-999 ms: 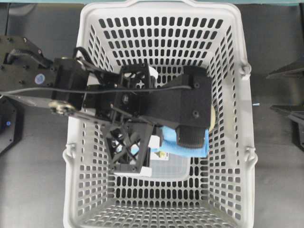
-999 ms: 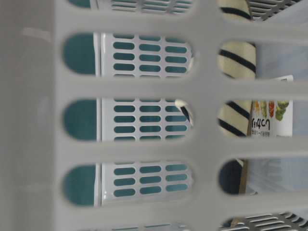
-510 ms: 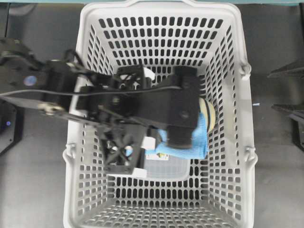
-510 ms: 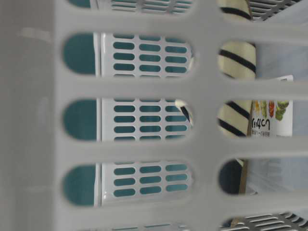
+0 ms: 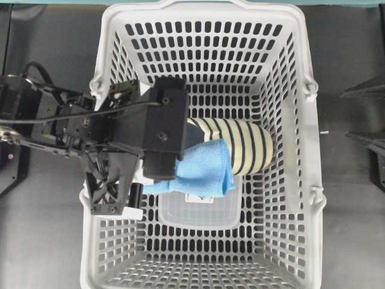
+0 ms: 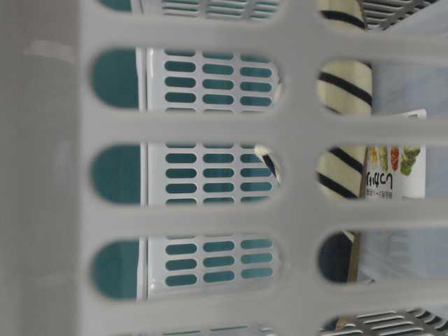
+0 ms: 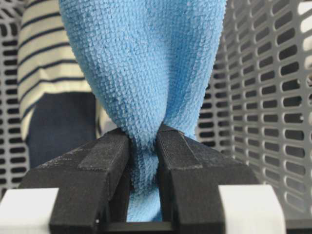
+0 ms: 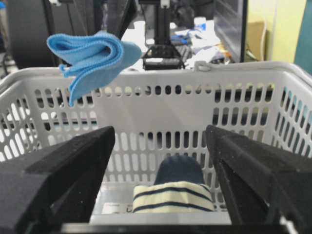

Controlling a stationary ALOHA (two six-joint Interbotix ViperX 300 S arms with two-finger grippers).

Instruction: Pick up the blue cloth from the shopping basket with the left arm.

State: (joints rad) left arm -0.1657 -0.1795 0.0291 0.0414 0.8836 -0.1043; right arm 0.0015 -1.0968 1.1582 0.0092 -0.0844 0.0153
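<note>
One blue cloth (image 7: 146, 73) is the whole load here: it is pinched by a bunched end between the two black fingers (image 7: 190, 165) of the left gripper (image 7: 143, 146), which are closed on it with only the thickness of the fabric between them. The rest of the cloth fans out free beyond the fingertips, folded over itself. In the right wrist view the cloth (image 8: 90, 53) hangs in the air above the rim of the shopping basket (image 8: 253, 68), touching nothing below, so the pick looks essentially made; gripping one end lets the soft fabric trail clear of the walls.

From overhead the cloth (image 5: 201, 171) sits over the middle of the basket (image 5: 301, 180), toward its left wall, with the left arm (image 5: 120, 126) reaching in across that wall. Beneath it the striped slipper (image 5: 240, 144) lies on the clear lidded box (image 5: 201, 214), both left behind on the basket floor.

The right gripper (image 8: 161, 161) stands wide open and empty outside the basket, facing its wall.
</note>
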